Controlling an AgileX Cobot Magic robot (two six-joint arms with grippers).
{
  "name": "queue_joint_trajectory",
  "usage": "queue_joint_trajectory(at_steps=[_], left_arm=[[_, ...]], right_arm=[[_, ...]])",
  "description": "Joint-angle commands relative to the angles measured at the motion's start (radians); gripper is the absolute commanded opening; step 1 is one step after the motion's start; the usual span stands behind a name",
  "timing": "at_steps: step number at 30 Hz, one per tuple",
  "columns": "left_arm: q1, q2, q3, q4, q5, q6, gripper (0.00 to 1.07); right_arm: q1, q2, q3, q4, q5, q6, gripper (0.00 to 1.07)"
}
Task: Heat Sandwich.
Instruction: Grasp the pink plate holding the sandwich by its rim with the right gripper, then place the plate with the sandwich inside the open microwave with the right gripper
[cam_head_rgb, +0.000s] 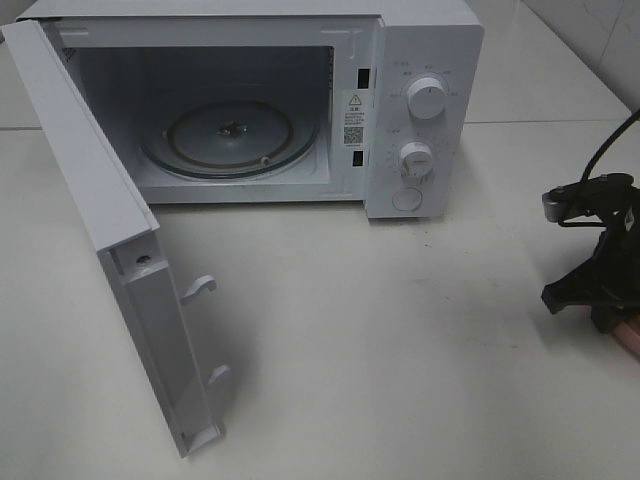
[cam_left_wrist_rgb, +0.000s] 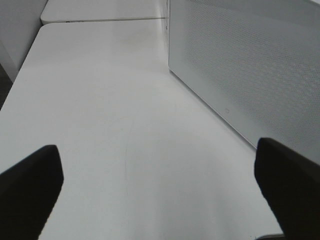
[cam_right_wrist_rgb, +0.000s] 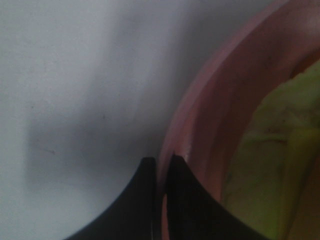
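In the right wrist view my right gripper (cam_right_wrist_rgb: 161, 162) is shut on the rim of the round pink plate (cam_right_wrist_rgb: 210, 115), one black finger on each side of it. The sandwich (cam_right_wrist_rgb: 270, 150) lies on that plate; only its blurred yellow-green filling shows. From the high camera, the right arm (cam_head_rgb: 595, 280) sits at the far right table edge, with a sliver of the plate (cam_head_rgb: 631, 337) below it. My left gripper (cam_left_wrist_rgb: 160, 195) is open above bare table beside the microwave's side wall (cam_left_wrist_rgb: 250, 65). It is outside the high view.
The white microwave (cam_head_rgb: 425, 110) stands at the back with its door (cam_head_rgb: 110, 230) swung wide open toward the front left. Its glass turntable (cam_head_rgb: 230, 135) holds nothing. White tabletop (cam_head_rgb: 380, 340) stretches between the microwave and the right arm.
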Motion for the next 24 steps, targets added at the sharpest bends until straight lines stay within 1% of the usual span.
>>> queue_joint_trajectory(at_steps=[1, 9, 13, 17, 24], left_arm=[[-0.001, -0.027, 0.003, -0.002, -0.001, -0.003, 1.0], [-0.001, -0.027, 0.003, -0.002, -0.001, -0.003, 1.0], [-0.001, -0.027, 0.003, -0.002, -0.001, -0.003, 1.0], [-0.001, -0.027, 0.003, -0.002, -0.001, -0.003, 1.0], [-0.001, -0.027, 0.003, -0.002, -0.001, -0.003, 1.0]], right_arm=[[-0.003, 0.004, -0.002, -0.03, 0.005, 0.031, 0.0], [-0.001, 0.001, -0.002, -0.109, 0.052, 0.123, 0.0], [0.023, 0.001, -0.002, -0.155, 0.074, 0.157, 0.0], [0.086, 0.001, -0.002, -0.274, 0.136, 0.278, 0.0], [0.134, 0.001, -0.002, -0.311, 0.211, 0.32, 0.0]])
